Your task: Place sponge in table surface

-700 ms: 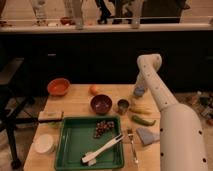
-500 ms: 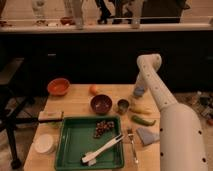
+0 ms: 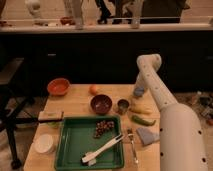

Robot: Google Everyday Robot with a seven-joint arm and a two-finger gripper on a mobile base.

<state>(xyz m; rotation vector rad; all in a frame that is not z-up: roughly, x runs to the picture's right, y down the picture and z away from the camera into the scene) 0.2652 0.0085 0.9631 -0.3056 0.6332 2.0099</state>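
Note:
The pale-brown wooden table surface (image 3: 75, 102) carries all the items. A flat tan piece with a green underside (image 3: 50, 116), which looks like the sponge, lies on the wood at the left edge, beside the green tray (image 3: 70, 150). My white arm rises from the lower right to an elbow and bends down again. My gripper (image 3: 138, 92) hangs at its end over the table's far right side, just above the wood, far from the tan piece. Whether it holds anything does not show.
An orange bowl (image 3: 58, 86), an orange fruit (image 3: 93, 89), a dark red bowl (image 3: 101, 104) and a small cup (image 3: 123, 106) stand at the back. A banana (image 3: 140, 110), a green vegetable (image 3: 143, 120), a blue-grey wedge (image 3: 147, 135) and a fork (image 3: 132, 145) lie right. The tray holds a dark cluster (image 3: 104, 128) and a white utensil (image 3: 102, 149). A white bowl (image 3: 44, 143) sits front left.

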